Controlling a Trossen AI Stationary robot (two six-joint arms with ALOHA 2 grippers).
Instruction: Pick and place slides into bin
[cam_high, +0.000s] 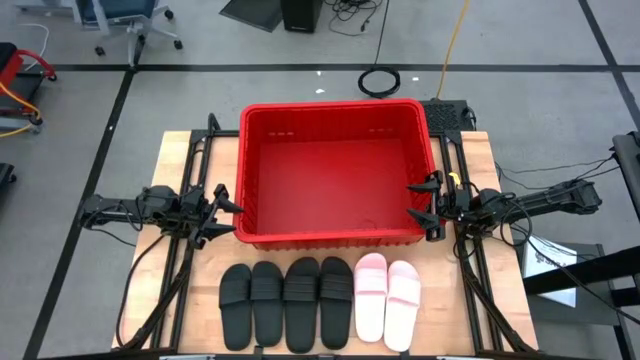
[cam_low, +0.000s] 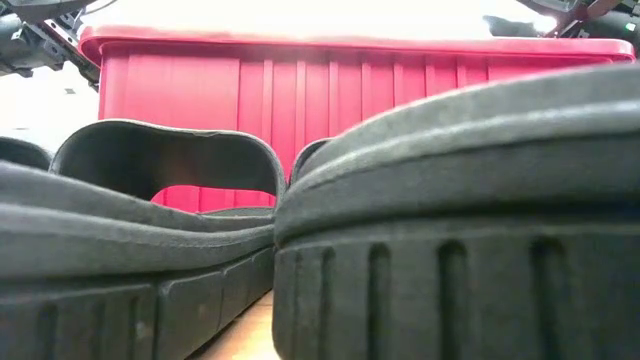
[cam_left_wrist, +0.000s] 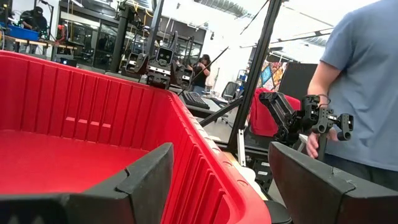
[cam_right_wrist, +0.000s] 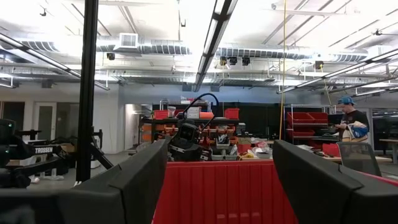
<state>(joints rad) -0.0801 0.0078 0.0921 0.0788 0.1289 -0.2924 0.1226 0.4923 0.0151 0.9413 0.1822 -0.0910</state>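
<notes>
The red bin (cam_high: 335, 170) stands on the far half of the wooden table. Before it, along the near edge, lies a row of slides sole-down: several black ones (cam_high: 285, 303) on the left, two pale pink ones (cam_high: 387, 298) on the right. The low view looks over black slides (cam_low: 450, 220) at the bin's wall (cam_low: 350, 90). My left gripper (cam_high: 232, 218) hovers open by the bin's near left corner (cam_left_wrist: 205, 180). My right gripper (cam_high: 415, 202) hovers open at the bin's right wall (cam_right_wrist: 217, 193), tilted upward. Neither holds anything.
Black frame rails (cam_high: 190, 150) run along both sides of the table. A sheet of paper (cam_high: 550, 258) lies off the right side. A person (cam_left_wrist: 360, 81) stands beyond the table's right side, near my right arm (cam_left_wrist: 311, 118). Bare wood (cam_high: 170, 300) lies left of the slides.
</notes>
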